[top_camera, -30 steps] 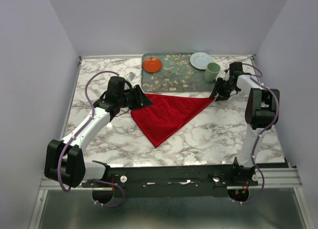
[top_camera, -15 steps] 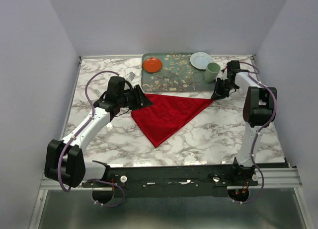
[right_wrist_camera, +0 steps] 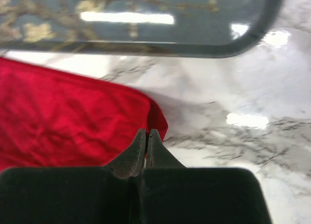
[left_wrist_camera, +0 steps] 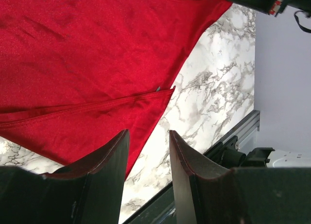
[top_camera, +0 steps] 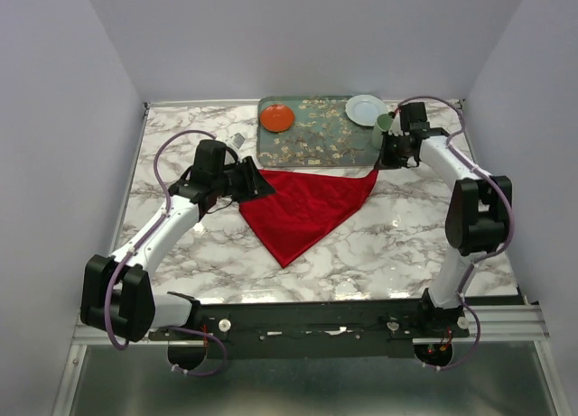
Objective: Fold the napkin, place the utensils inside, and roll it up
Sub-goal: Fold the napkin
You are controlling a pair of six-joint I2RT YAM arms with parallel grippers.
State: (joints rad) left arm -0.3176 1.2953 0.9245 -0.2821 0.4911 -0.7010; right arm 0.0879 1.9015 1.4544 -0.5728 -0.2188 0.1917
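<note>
Fig.: R gripper (right_wrist_camera: 146,134), open a sec. earlier, had pinched the right corner of the napkin (top_camera: 302,204), a triangle beside the tray (top_camera: 312,127), ready for folding; L gripper (left_wrist_camera: 148,136) stood ajar, apparently empty.

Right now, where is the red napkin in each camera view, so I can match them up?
Top external: napkin, a red triangle mid-frame.
Left wrist: napkin fills the upper left.
Right wrist: napkin on the left, mid-height.
Shared landmark: the right gripper, closed at the napkin's corner, seen in all three.
</note>
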